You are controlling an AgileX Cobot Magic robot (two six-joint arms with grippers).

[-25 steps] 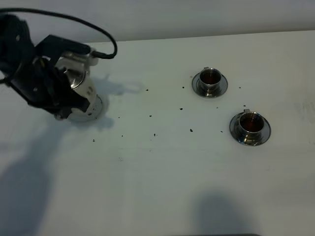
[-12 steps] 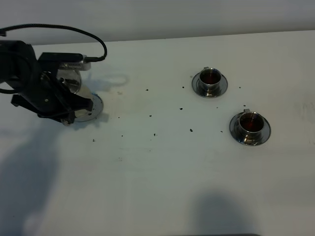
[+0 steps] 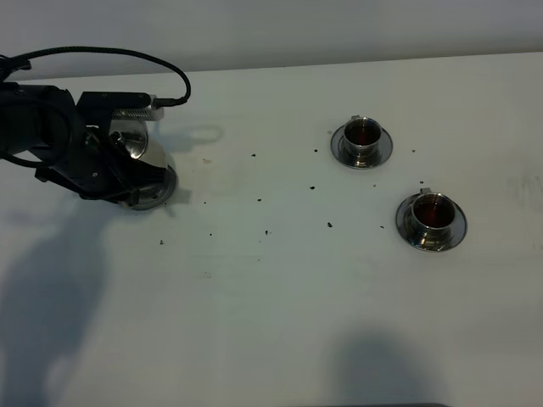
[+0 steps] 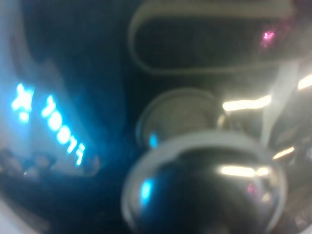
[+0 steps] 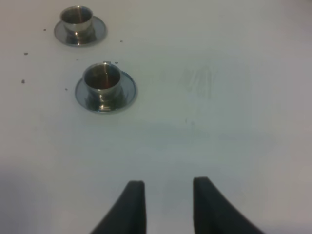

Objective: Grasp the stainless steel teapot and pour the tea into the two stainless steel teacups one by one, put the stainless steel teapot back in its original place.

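The left gripper point(image 3: 127, 182) is closed on the stainless steel teapot point(image 3: 136, 146), which sits on its round steel coaster point(image 3: 161, 188), far from the two tea-filled teacups point(image 3: 362, 136) point(image 3: 432, 214); no writing is readable.

The teapot point(image 3: 136, 148) sits on its coaster point(image 3: 161, 188) at far left; 2 teacups point(image 3: 362, 136) point(image 3: 431, 214) on saucers stand right.
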